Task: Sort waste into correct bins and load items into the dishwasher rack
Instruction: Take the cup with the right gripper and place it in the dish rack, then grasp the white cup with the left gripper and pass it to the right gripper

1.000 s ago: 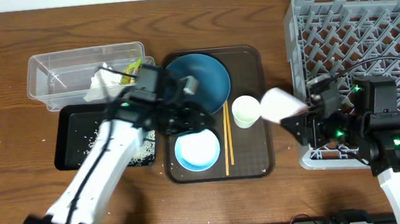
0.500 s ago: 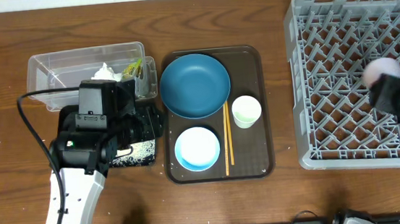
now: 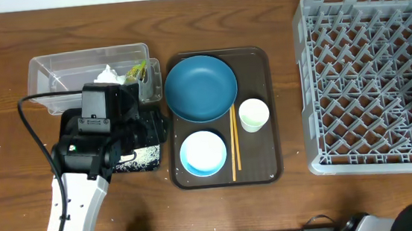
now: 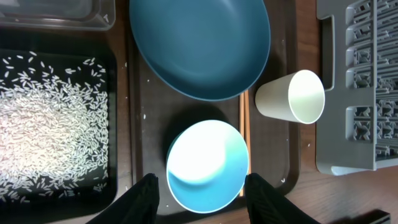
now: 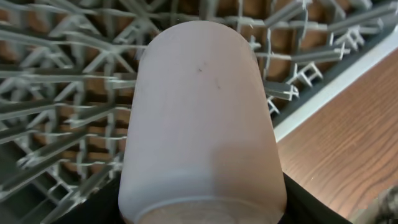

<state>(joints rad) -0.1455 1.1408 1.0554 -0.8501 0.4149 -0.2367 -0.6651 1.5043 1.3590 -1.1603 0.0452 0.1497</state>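
Right gripper (image 5: 202,211) clamps a whitish cup (image 5: 199,112) above the grey rack (image 5: 62,81). Left gripper (image 4: 202,190) hovers, jaws apart, near the left edge of the brown tray (image 4: 152,109).

- I'm seeing the table (image 3: 19,206) showing brown wood grain with a soft sheen.
- The dishwasher rack (image 3: 308,106) is looking like matt grey moulded plastic.
- The tub (image 3: 60,76) is reading as clear, glossy plastic.
- The black tray (image 4: 121,124) is looking like smooth plastic; the rice grains (image 4: 50,124) are showing dull white.
- The plate (image 4: 199,43) and bowl (image 4: 205,165) are gleaming smooth.
- The cup (image 5: 199,124) is appearing matt, smooth, faintly scuffed.
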